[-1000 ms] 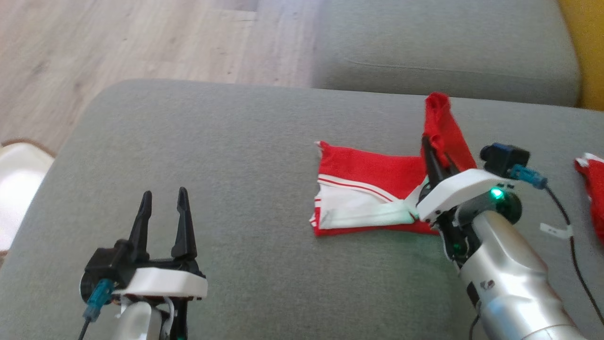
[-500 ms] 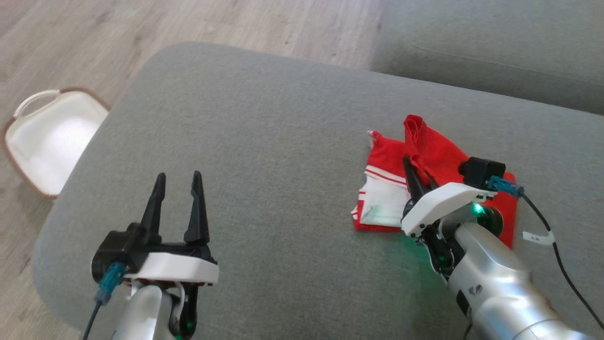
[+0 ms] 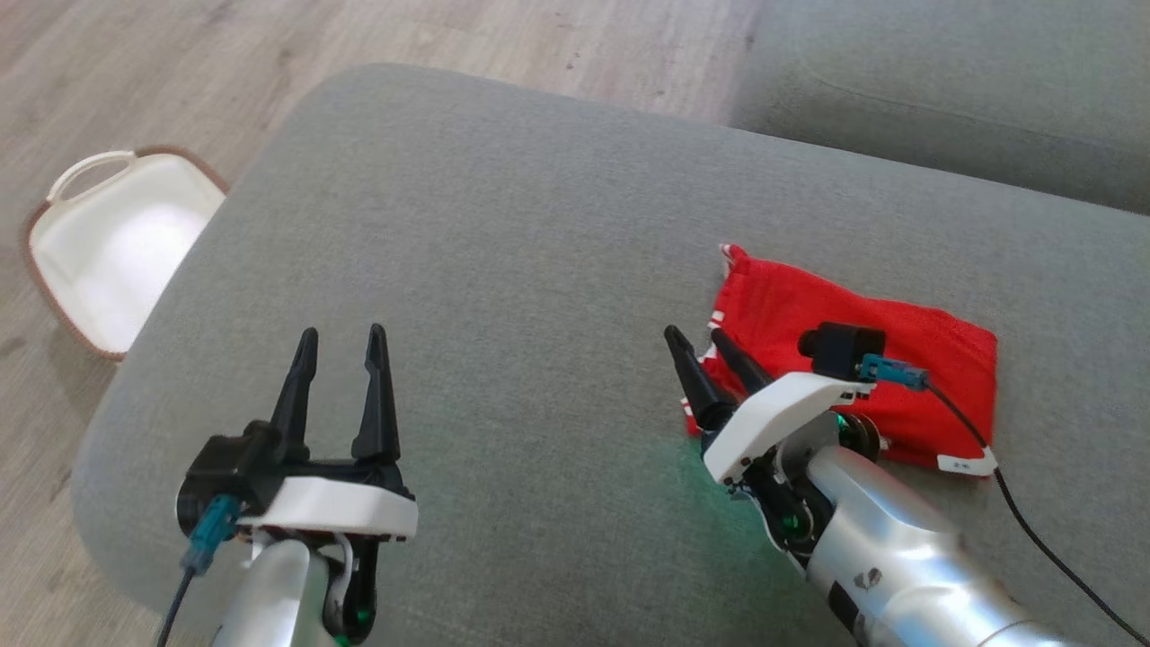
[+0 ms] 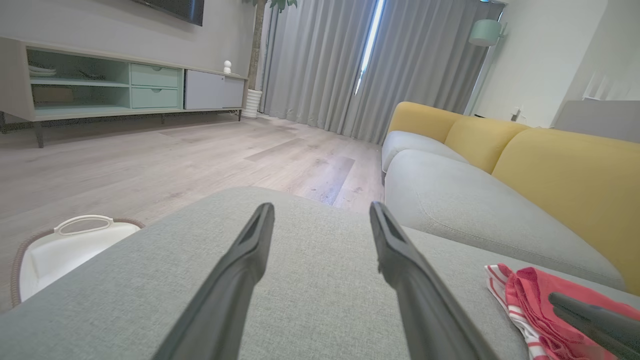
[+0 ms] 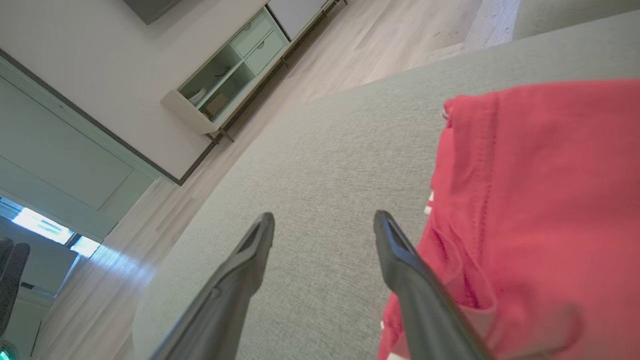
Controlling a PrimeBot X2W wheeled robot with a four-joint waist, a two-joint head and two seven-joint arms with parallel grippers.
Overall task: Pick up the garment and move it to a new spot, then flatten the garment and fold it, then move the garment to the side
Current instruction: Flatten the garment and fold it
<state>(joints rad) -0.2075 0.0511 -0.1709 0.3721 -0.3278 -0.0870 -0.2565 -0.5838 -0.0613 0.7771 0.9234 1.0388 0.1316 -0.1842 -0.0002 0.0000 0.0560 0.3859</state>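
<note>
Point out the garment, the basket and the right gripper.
garment (image 3: pixel 939 346), head view, red top layer.
basket (image 3: pixel 126 243), head view, bare white inside.
right gripper (image 3: pixel 693 332), head view, between its fingertips.

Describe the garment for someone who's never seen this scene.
Start at the big grey sofa cushion in front of the robot. On its right half lies a folded red garment, just beside the right gripper's open fingers. It is the one bright red thing on the grey fabric, with thin white trim at its left edge.
</note>
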